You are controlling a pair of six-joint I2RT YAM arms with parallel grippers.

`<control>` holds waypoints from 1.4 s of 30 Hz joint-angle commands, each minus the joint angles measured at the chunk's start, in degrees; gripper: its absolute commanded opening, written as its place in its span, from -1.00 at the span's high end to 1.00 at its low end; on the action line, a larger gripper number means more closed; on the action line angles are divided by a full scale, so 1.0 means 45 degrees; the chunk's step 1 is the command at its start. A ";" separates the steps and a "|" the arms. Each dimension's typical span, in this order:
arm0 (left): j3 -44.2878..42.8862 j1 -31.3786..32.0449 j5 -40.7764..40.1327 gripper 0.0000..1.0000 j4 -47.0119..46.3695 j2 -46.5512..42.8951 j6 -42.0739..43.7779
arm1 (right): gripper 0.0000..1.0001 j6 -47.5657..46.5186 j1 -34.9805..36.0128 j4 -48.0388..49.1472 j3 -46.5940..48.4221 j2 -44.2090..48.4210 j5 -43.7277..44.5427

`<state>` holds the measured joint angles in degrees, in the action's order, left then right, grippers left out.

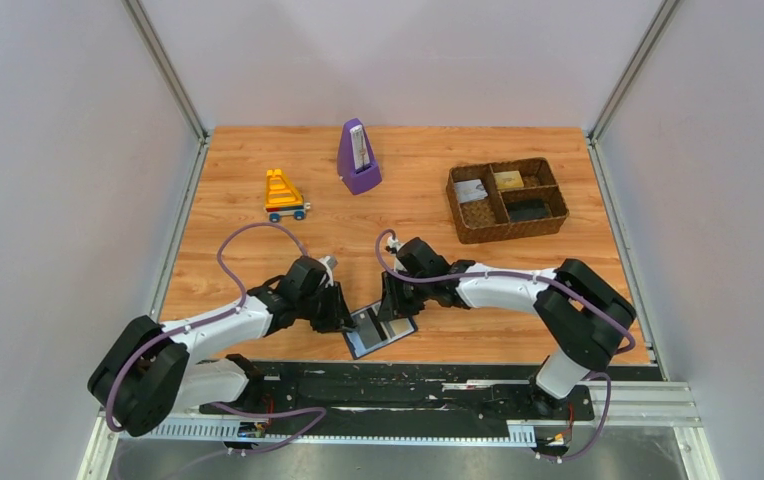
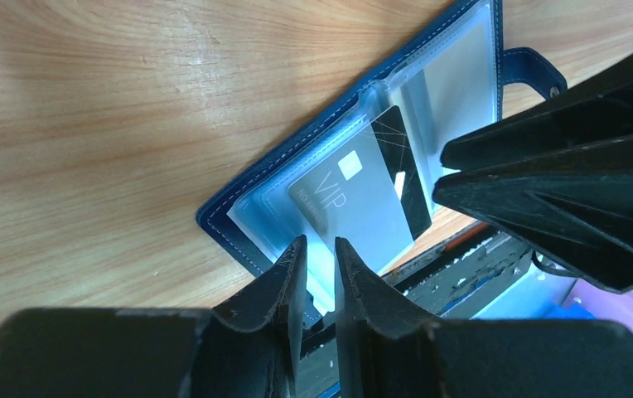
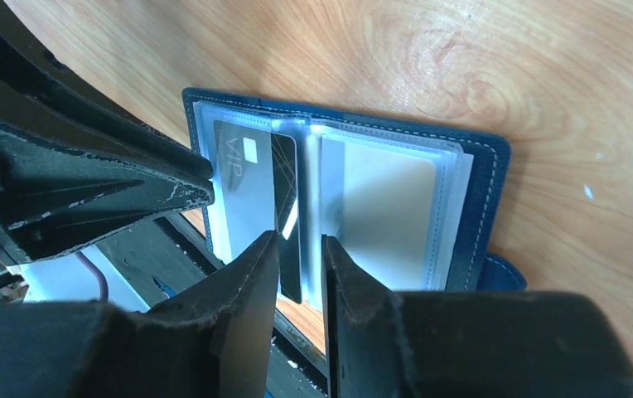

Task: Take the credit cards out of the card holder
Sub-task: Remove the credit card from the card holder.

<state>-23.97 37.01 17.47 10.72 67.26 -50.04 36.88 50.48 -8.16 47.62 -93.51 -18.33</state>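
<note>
The card holder [image 1: 383,338] lies open flat near the table's front edge, dark blue cover down, clear sleeve pages [image 3: 384,207] up. A grey credit card [image 2: 355,199] marked VIP, with a black stripe, sticks partly out of the left sleeve toward the near edge [image 3: 251,191]. My left gripper [image 2: 320,245] points down over the holder's outer left corner [image 1: 346,318], jaws a narrow gap apart, sleeve showing between them. My right gripper [image 3: 299,240] stands over the card's striped end beside the spine [image 1: 390,300], jaws also narrowly apart. Nothing looks clamped.
A brown woven basket [image 1: 558,190] at the back right holds a whitish card [image 1: 471,190], a gold-tan card [image 1: 509,180] and a dark one [image 1: 528,210]. A purple metronome [image 1: 358,158] and a yellow toy [image 1: 284,195] stand at the back. The black rail [image 1: 408,378] runs just below the holder.
</note>
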 commanded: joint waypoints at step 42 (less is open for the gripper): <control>-0.2577 0.0007 0.0663 -0.15 0.1782 -0.2204 0.2184 | 1.00 -0.3220 -0.2249 -0.2199 0.0117 0.3779 -0.1425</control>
<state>-32.77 37.01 19.09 17.10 58.65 -43.42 23.73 41.19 -16.84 44.97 -79.57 -26.44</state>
